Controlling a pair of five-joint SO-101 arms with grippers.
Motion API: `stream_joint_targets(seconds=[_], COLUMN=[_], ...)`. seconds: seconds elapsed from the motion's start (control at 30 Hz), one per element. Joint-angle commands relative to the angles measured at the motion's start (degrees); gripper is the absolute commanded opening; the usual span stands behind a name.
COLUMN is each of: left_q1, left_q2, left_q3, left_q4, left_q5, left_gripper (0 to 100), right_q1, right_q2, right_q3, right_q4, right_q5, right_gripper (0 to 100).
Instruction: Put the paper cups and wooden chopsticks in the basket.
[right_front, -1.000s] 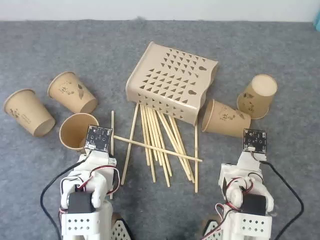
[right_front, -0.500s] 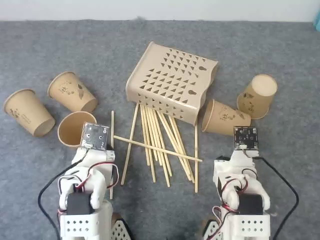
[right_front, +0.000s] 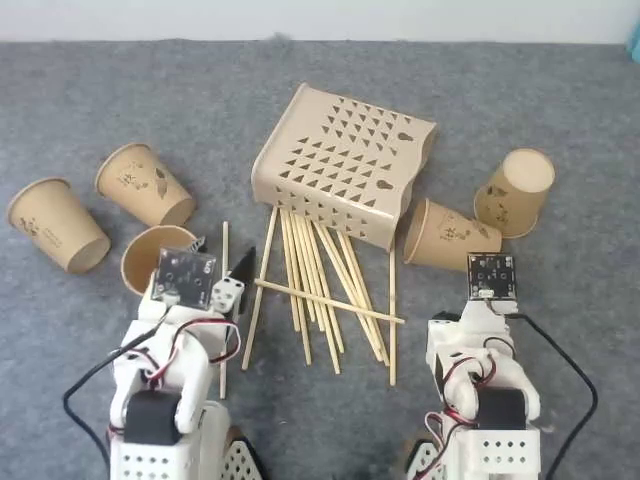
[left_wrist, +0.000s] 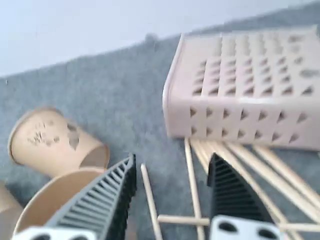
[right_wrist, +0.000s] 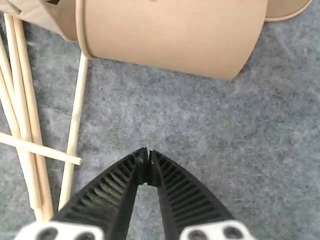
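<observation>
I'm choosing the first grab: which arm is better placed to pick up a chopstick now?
Probably the left. The left gripper is open with a loose chopstick lying under its open jaws; the right gripper is shut over bare carpet.

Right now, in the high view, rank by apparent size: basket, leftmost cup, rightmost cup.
1. basket, clearly largest.
2. leftmost cup and rightmost cup: about alike. The rightmost is seen more end-on, so I won't rank them.
</observation>
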Motion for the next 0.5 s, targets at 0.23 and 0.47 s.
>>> stream_joint_targets(seconds=[0.23, 0.47], left_q1=[9.6, 24.6], left_q2=[41.1, 59.0], left_q3=[-32.9, -48.2], left_q4=[2.9, 5.7], left_q5=[7.0, 19.3], left_gripper=[24, 24], right_q1=[0.1, 0.1], right_q2=[-0.7, -0.7], right_q3=[-0.3, -0.3], right_q4=[-0.9, -0.9], right_q5=[-0.3, -0.3], right_gripper=[0.8, 0.8])
